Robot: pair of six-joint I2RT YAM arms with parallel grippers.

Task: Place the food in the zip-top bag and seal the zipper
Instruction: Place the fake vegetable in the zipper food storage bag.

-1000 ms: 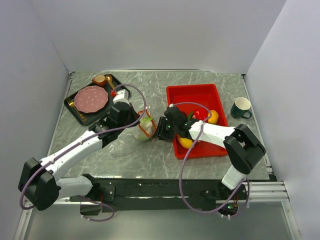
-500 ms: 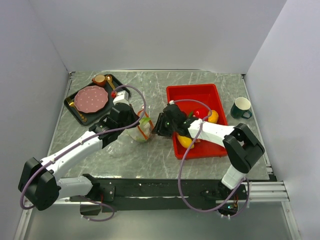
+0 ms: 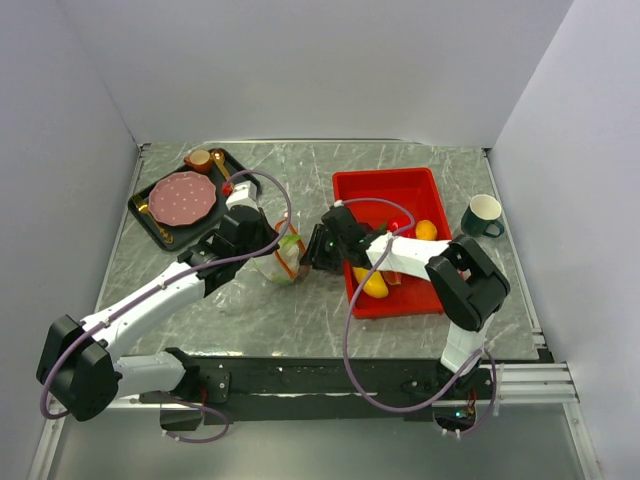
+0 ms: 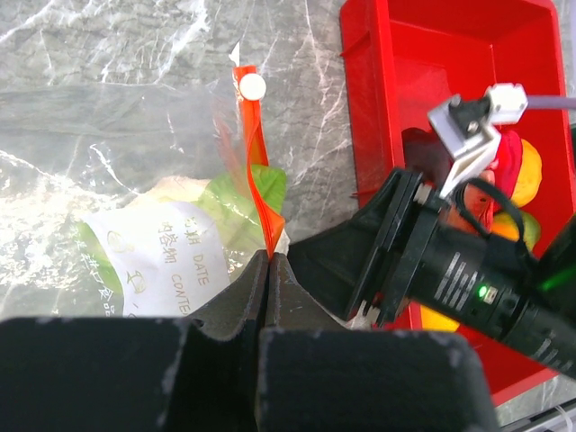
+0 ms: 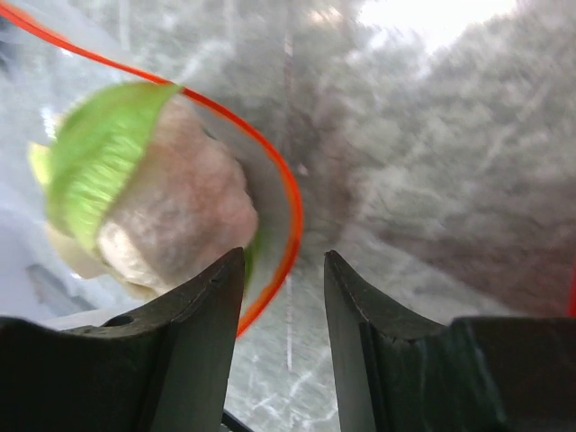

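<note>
The clear zip-top bag (image 3: 278,258) stands on the table left of the red tray, with its mouth toward the tray. My left gripper (image 4: 267,257) is shut on the orange-red zipper (image 4: 248,153) at the mouth's left edge. The white-green leafy vegetable (image 5: 135,193) lies inside the bag, just behind the zipper (image 5: 290,202). My right gripper (image 5: 283,265) is open at the mouth, with the zipper's curve passing between its fingers (image 5: 193,315). A yellow fruit (image 3: 372,284), an orange (image 3: 427,230) and a red piece (image 3: 399,228) lie in the tray.
The red tray (image 3: 385,187) sits right of centre, and my right arm reaches across its left wall. A dark green mug (image 3: 483,215) stands at the right edge. A black tray (image 3: 152,228) with a pink plate (image 3: 183,197) is at the back left.
My right gripper has moved slightly farther back, closer to the bag's mouth, and its elbow has swung inward over the tray. The left gripper has kept its hold.
</note>
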